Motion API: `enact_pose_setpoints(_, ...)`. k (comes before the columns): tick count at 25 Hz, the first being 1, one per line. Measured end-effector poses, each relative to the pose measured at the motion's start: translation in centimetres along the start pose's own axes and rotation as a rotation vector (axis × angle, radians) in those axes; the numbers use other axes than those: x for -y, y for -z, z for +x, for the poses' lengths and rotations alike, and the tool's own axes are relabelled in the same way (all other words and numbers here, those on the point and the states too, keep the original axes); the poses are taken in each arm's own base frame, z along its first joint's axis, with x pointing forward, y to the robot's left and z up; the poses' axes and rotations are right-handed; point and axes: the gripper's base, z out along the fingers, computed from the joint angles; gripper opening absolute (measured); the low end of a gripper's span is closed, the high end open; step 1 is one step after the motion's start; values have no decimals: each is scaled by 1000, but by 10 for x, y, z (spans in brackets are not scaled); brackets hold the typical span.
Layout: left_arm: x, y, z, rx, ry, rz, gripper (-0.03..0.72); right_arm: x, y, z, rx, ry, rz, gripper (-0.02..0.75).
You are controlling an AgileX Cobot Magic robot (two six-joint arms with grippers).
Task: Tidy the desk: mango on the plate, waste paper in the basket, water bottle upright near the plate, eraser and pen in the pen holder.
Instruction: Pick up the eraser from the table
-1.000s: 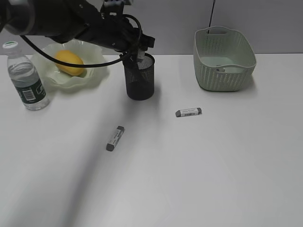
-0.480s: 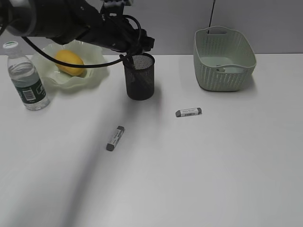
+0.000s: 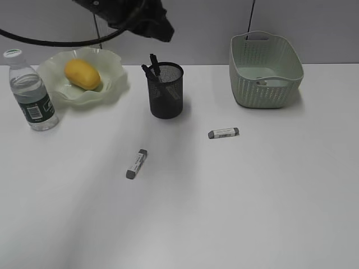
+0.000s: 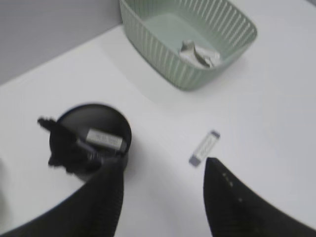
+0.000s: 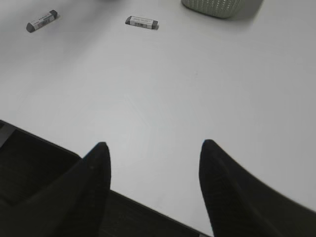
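The mango (image 3: 82, 74) lies on the wavy green plate (image 3: 115, 78), with the water bottle (image 3: 31, 95) upright to its left. The black mesh pen holder (image 3: 166, 95) holds dark pens (image 3: 152, 68) and one eraser (image 4: 104, 139). Two more erasers lie on the desk, one at front left (image 3: 136, 163) and one at right (image 3: 223, 133). The waste paper (image 4: 200, 53) sits inside the basket (image 3: 265, 70). My left gripper (image 4: 163, 165) hangs open and empty, high above the holder. My right gripper (image 5: 155, 145) stands open and empty over the desk's near edge.
The left arm (image 3: 143, 19) crosses the top of the exterior view above the plate and holder. In the right wrist view the two loose erasers (image 5: 42, 20) (image 5: 141, 22) lie far ahead, and the basket's base (image 5: 217, 6) is at the top edge.
My left gripper has opened over the pen holder, leaving an eraser inside, and has risen up and away from it. The right gripper has not moved.
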Motion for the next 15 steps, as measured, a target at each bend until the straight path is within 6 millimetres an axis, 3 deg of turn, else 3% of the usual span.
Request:
enact_pose_setpoints(9,-27,55,35,-448,95,-187,403,0,0,0,0,0,0,457)
enact_pose_setpoints(15,-57,88,54,-497,204,-286,403,0,0,0,0,0,0,457)
